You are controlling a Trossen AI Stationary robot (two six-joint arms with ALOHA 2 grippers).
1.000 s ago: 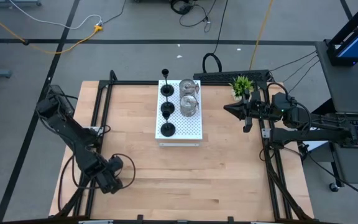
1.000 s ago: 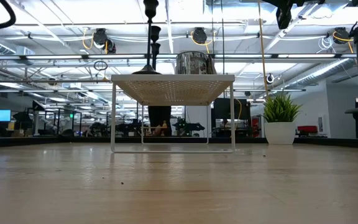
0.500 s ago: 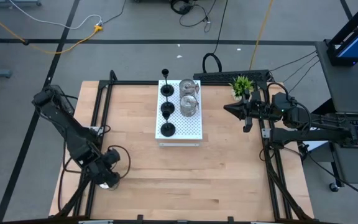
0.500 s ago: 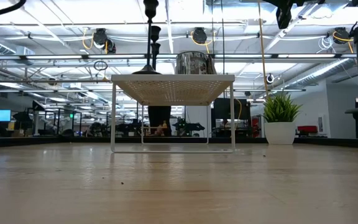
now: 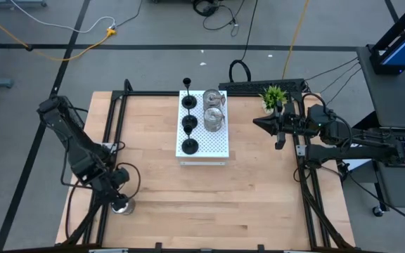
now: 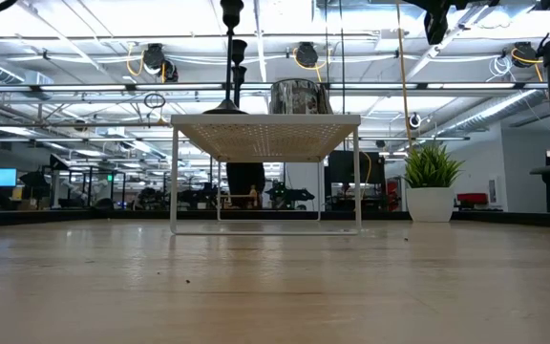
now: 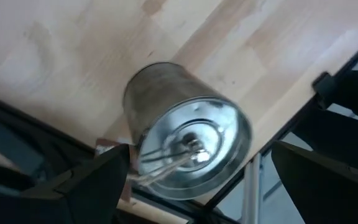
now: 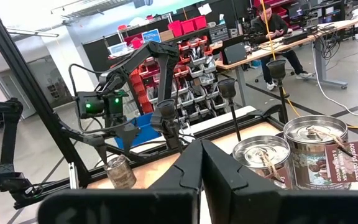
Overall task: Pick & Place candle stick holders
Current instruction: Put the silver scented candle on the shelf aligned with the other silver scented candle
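One squat silver candle stick holder [image 5: 123,206] stands on its base on the table's near left part. It also shows in the left wrist view [image 7: 185,134]. My left gripper [image 5: 118,195] is open just above it, one finger [image 7: 98,180] on each side, apart from it. On the white perforated board [image 5: 220,144] stand three black holders [image 5: 189,124] in a row and two silver ones [image 5: 214,109]. My right gripper [image 5: 256,123] is shut and empty, hanging right of the board, its fingers [image 8: 191,165] pointing toward it.
A small green potted plant [image 5: 273,95] stands at the far right of the table, close to my right arm. In the low view the board [image 6: 265,129] is a raised shelf on thin legs. Bare wood lies between the board and the near edge.
My left gripper has moved a little up. The silver holder, covered by the gripper before, now shows standing on the table beside it. My right arm has kept still.
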